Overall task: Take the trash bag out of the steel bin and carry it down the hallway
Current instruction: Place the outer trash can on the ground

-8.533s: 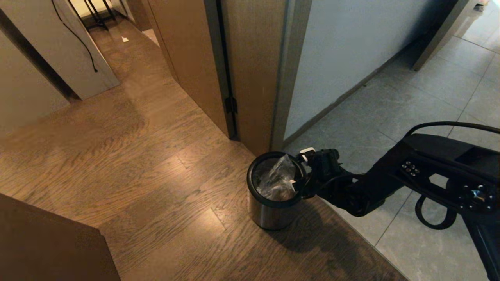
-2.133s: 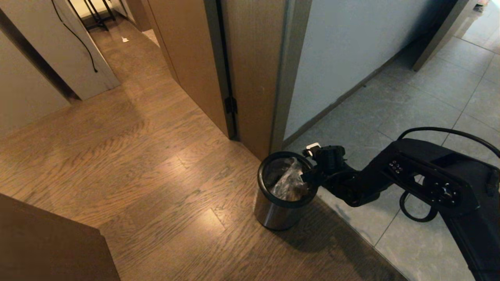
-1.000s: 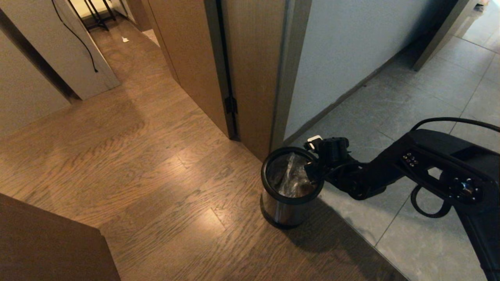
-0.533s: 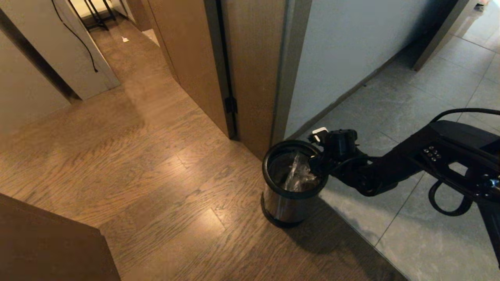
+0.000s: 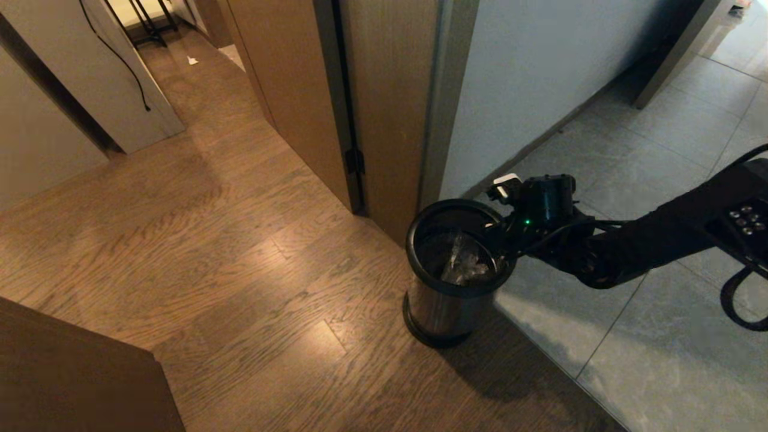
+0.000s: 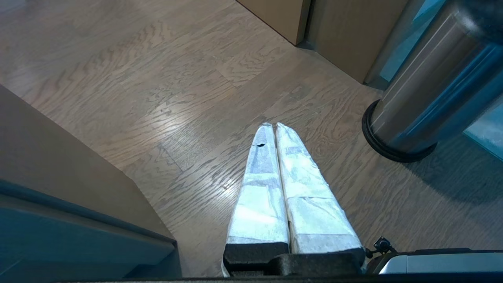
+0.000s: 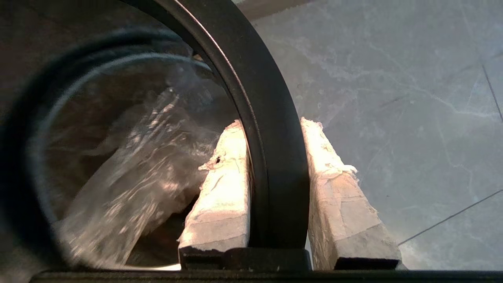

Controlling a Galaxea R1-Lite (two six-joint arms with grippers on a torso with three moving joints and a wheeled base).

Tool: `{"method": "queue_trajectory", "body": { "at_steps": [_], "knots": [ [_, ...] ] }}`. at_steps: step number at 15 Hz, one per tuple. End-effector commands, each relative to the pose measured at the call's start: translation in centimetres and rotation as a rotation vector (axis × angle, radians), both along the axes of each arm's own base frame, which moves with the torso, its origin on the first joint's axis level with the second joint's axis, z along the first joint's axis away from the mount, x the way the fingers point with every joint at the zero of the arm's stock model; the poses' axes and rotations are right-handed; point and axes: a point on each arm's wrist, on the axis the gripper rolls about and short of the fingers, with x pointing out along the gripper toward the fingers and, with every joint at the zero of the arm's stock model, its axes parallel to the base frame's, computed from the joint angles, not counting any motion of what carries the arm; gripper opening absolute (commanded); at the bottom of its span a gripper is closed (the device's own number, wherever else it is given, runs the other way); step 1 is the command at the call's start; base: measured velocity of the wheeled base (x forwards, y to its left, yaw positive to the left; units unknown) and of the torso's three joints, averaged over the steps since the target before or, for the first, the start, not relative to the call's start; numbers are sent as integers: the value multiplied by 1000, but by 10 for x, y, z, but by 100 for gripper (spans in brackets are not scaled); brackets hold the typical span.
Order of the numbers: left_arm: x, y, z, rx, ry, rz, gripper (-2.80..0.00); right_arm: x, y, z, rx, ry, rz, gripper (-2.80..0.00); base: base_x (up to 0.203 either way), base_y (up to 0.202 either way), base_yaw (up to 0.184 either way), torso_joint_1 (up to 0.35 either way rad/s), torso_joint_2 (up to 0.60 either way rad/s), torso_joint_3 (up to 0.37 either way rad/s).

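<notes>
The steel bin (image 5: 441, 309) stands on the wood floor beside a door frame, its black base ring down. The clear crinkly trash bag (image 5: 462, 264) lies inside it, below the black rim (image 5: 420, 231). My right gripper (image 5: 501, 240) reaches in from the right and is shut on that rim. In the right wrist view one finger (image 7: 224, 184) is inside next to the trash bag (image 7: 129, 165), and the other is outside over grey tile, with the rim (image 7: 275, 177) between them. My left gripper (image 6: 272, 126) hangs shut and empty above the wood floor, the steel bin (image 6: 424, 106) to its side.
A wooden door and frame (image 5: 390, 120) stand just behind the bin. Grey marble-look hallway tiles (image 5: 648, 150) begin to the right of it. Wood flooring runs left toward a narrow passage (image 5: 198, 78). A brown furniture corner (image 5: 72, 372) sits at the lower left.
The right arm has risen and pulled back to the right with the rim in its grip. The rim sits higher and nearer the camera; the base ring has shifted a little to the right.
</notes>
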Motion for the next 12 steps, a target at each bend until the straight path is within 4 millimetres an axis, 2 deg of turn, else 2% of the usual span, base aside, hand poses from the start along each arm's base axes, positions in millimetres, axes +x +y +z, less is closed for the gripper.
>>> {"method": "queue_trajectory", "body": {
  "at_steps": [1, 7, 12],
  "knots": [
    [0, 0, 0, 0, 0, 0, -280, -16, -6, 34, 21, -48, 2, -280, 0, 0, 0, 0, 0, 0],
    [0, 0, 0, 0, 0, 0, -280, -41, -14, 70, 47, -91, 29, -280, 0, 0, 0, 0, 0, 0],
    [0, 0, 0, 0, 0, 0, -280, -69, -24, 112, 74, -151, 51, -280, 0, 0, 0, 0, 0, 0]
  ]
}}
